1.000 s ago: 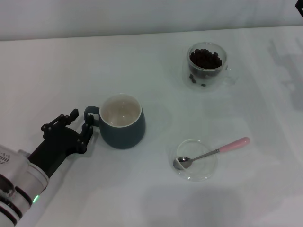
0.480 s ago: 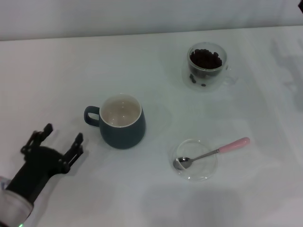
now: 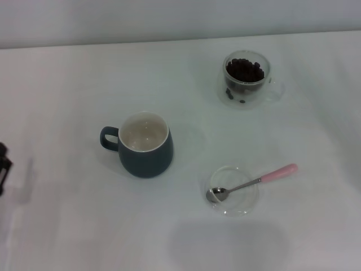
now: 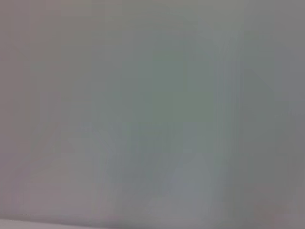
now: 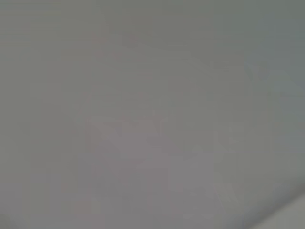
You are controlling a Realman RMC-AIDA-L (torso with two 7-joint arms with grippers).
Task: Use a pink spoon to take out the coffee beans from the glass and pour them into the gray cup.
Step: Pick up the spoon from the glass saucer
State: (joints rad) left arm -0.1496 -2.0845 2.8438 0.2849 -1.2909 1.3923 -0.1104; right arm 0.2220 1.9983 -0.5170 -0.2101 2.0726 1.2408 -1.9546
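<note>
In the head view the pink spoon (image 3: pixel 251 182) lies with its metal bowl in a flat clear dish (image 3: pixel 239 202) and its pink handle pointing out to the right. The glass (image 3: pixel 265 87) stands at the back right, holding a heap of dark coffee beans (image 3: pixel 244 70). The gray cup (image 3: pixel 148 157) is upright at centre left, its cream inside bare and its handle turned left. Only a dark sliver of my left gripper (image 3: pixel 3 167) shows at the left edge, far from the cup. My right gripper is out of view. Both wrist views show only plain pale surface.
The white table (image 3: pixel 79 84) runs across the whole head view, with a pale wall behind its far edge. The cup, the glass and the dish stand well apart from one another.
My left arm has pulled back from beside the gray cup's handle, down and left, until it is almost out of the head view. The cup, glass and spoon have not moved.
</note>
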